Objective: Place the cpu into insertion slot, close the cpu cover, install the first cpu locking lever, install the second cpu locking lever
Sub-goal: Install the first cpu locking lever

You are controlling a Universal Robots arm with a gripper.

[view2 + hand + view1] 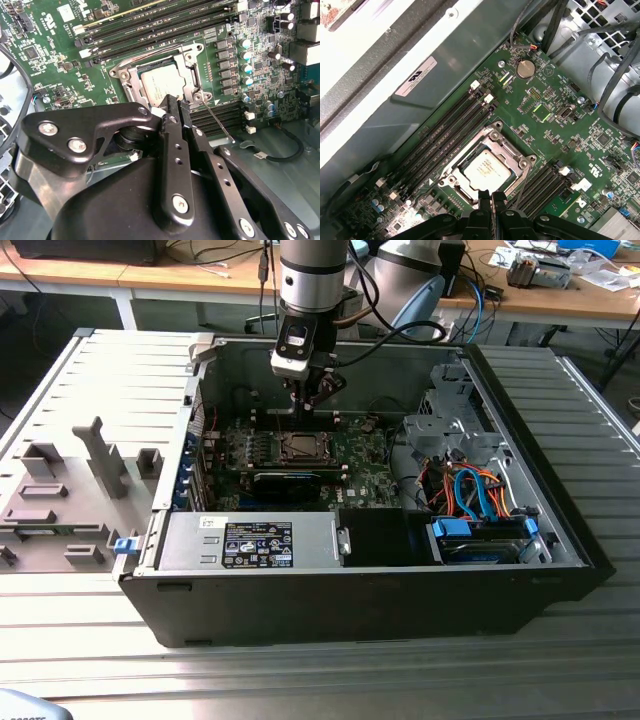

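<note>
The cpu (487,170) (160,82) lies flat in the insertion slot (451,181) on the green motherboard (355,455), its silvery top showing through the window of the cpu cover (516,156) (189,75), which lies down over it. A thin wire locking lever (218,121) juts out from the socket's corner, away from the board. My gripper (491,199) (176,106) (303,405) hangs just above one edge of the socket, fingers nearly closed. In the exterior view it stands over the back of the cpu (298,447).
Long black memory slots (445,135) (150,30) flank the socket on two sides. The open computer case (520,440) walls in the board. A power supply (250,540) sits at the front, orange and blue cables (470,490) on the exterior view's right.
</note>
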